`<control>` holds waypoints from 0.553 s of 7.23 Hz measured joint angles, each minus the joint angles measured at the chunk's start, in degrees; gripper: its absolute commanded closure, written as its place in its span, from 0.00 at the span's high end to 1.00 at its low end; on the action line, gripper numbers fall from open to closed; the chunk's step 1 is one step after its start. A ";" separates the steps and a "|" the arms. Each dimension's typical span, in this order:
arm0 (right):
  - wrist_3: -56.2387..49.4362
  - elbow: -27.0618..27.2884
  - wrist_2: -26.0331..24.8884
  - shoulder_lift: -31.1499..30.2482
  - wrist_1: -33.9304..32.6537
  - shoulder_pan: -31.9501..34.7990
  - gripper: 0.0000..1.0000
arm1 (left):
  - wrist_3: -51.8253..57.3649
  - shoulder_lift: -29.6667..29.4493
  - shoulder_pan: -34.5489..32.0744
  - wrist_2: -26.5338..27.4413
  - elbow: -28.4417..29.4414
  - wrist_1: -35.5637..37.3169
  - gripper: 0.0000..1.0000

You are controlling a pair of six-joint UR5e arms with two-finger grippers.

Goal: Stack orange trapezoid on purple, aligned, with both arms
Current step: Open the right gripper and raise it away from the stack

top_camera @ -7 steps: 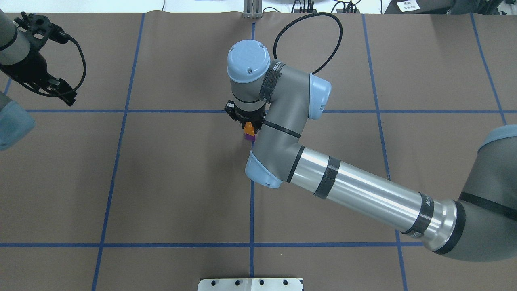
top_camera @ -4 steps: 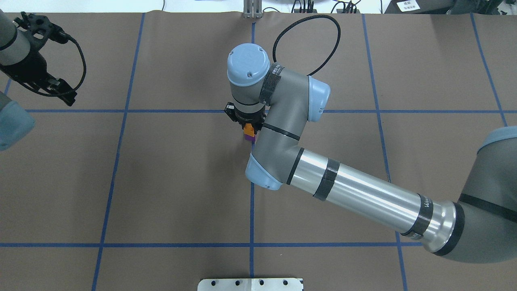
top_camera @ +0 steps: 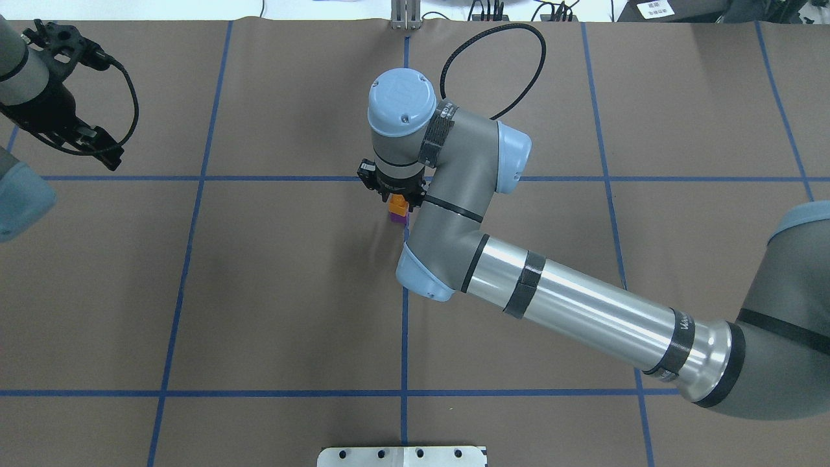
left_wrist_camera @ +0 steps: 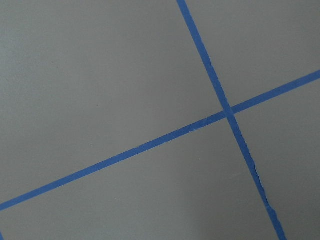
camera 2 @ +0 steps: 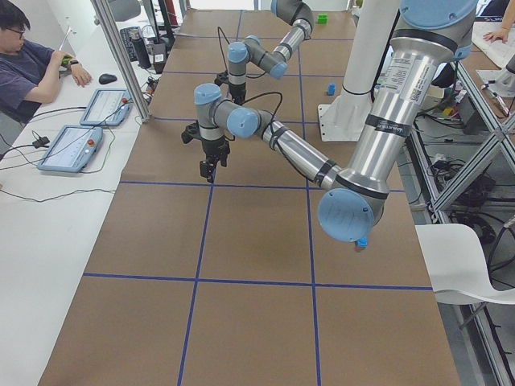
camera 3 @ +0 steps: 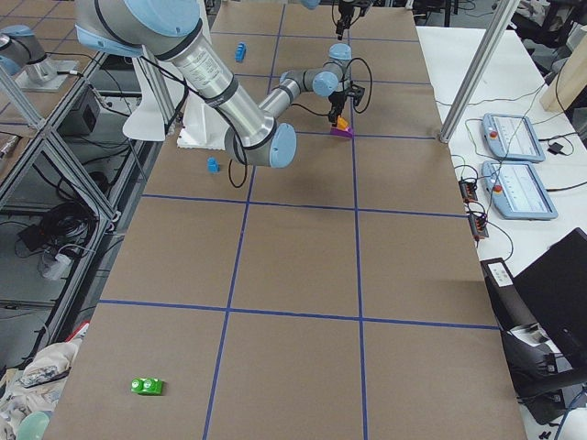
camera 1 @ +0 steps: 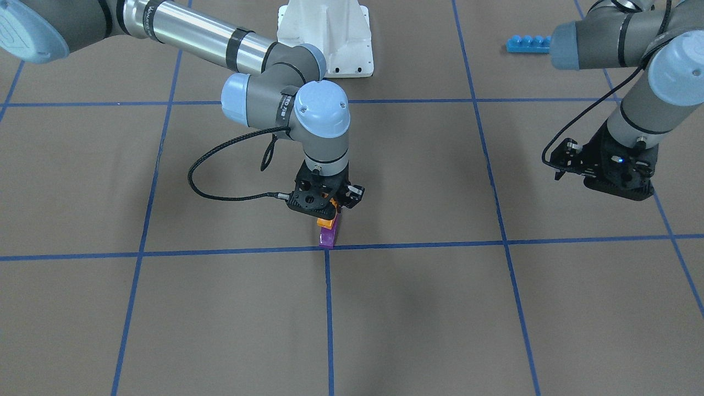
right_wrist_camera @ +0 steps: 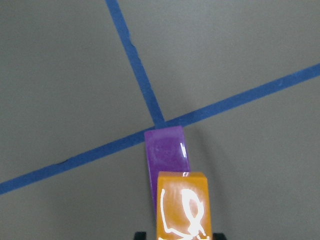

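The purple brick (camera 1: pixel 328 237) sits on the mat at a crossing of blue tape lines. My right gripper (camera 1: pixel 329 212) is opening to let go of the orange trapezoid (camera 1: pixel 326 222) right over the purple brick, close above or just touching. In the right wrist view the orange trapezoid (right_wrist_camera: pixel 182 206) covers the near end of the purple brick (right_wrist_camera: pixel 165 149), slightly offset. From overhead, the orange (top_camera: pixel 397 205) and purple (top_camera: pixel 400 220) bricks peek out beside the right wrist. My left gripper (top_camera: pixel 104 152) hangs far off at the table's left, seemingly open and empty.
A long blue four-stud brick (camera 1: pixel 528 43) lies near the left arm's elbow. A small blue brick (camera 3: pixel 213 165) sits by the white robot base (camera 1: pixel 324 33). A green brick (camera 3: pixel 147 386) lies at the table's near right end. An operator sits beside the table.
The right gripper with the orange trapezoid has barely moved over the purple brick. The left arm has not moved.
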 measured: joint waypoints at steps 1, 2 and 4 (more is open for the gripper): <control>0.01 0.22 0.17 0.04 0.02 0.13 1.00 | 0.02 0.00 -0.02 0.00 -0.01 -0.02 1.00; 0.03 1.28 0.54 0.03 -0.15 0.59 1.00 | 0.22 0.12 -0.11 -0.04 -0.11 -0.08 1.00; -1.13 9.24 3.52 -3.08 -2.75 4.32 1.00 | 4.04 1.31 -2.61 -2.90 -0.57 -0.20 1.00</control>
